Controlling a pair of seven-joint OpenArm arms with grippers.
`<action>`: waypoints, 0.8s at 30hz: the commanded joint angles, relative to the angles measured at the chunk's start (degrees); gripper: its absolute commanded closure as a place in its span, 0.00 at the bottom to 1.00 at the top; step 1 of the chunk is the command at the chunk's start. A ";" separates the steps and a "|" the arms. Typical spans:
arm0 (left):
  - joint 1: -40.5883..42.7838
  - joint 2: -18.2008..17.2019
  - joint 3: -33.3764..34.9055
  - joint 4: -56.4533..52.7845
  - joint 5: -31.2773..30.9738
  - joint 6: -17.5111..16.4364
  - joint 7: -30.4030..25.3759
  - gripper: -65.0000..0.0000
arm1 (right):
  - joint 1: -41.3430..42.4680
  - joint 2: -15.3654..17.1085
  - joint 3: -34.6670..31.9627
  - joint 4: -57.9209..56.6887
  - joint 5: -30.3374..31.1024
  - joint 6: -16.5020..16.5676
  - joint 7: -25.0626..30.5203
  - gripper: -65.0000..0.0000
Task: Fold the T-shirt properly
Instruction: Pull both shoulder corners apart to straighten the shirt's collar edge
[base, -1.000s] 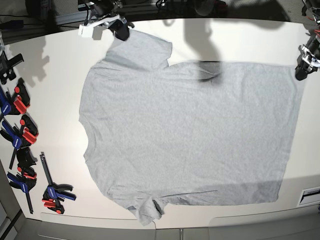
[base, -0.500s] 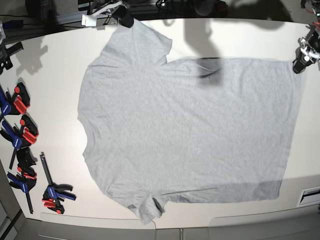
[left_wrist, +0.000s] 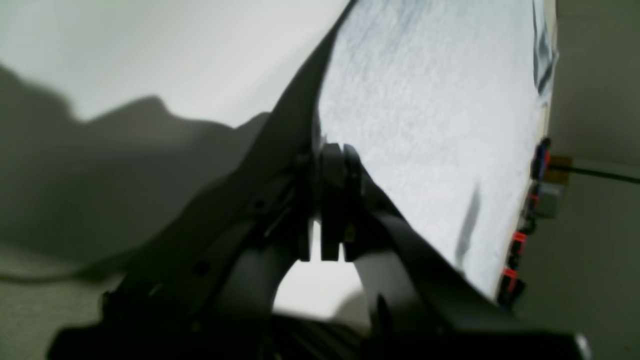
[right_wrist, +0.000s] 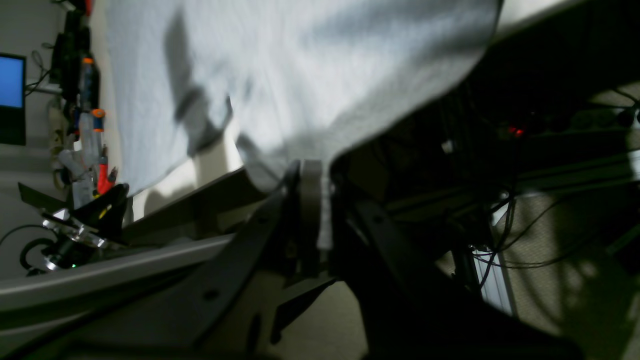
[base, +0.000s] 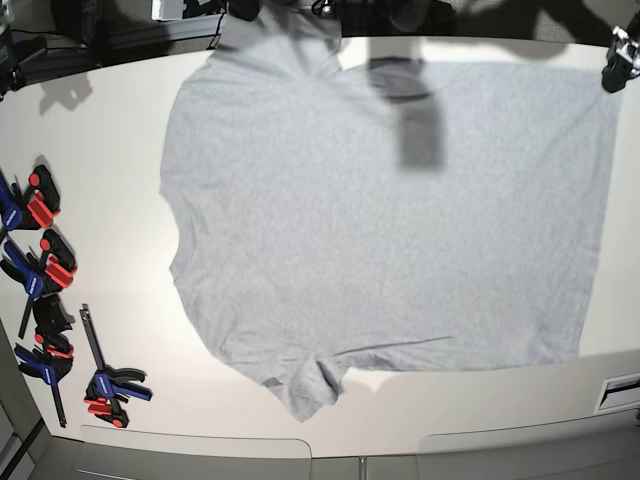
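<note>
T-shirt spread flat, both far corners pinched.

Nearest me, 1 crumpled sleeve (base: 308, 385) lies by the tabletop's (base: 90, 150) near edge, bar clamps (base: 45, 275) along its left edge. The T-shirt (base: 390, 210) covers the middle, plain side up. At the far edge, I see my right gripper (right_wrist: 312, 200) clamped on the other sleeve's hem and my left gripper (left_wrist: 332, 200) pressed together on the hem corner at the far right corner. I judge it light, limp and quick to wrinkle; I'd grip hems and seams, keeping it taut.
</note>
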 joint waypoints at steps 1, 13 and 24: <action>0.90 -1.49 -0.57 0.61 -1.15 -0.49 -0.02 1.00 | -1.46 0.20 0.31 1.68 0.79 1.22 0.70 1.00; 8.52 3.89 -0.57 10.36 -1.15 -0.49 -0.24 1.00 | -7.04 0.13 0.31 7.65 0.59 1.22 0.46 1.00; 11.58 8.02 -3.19 18.40 -1.15 -0.49 -2.23 1.00 | -9.68 -1.57 0.31 7.65 0.61 1.22 -0.76 1.00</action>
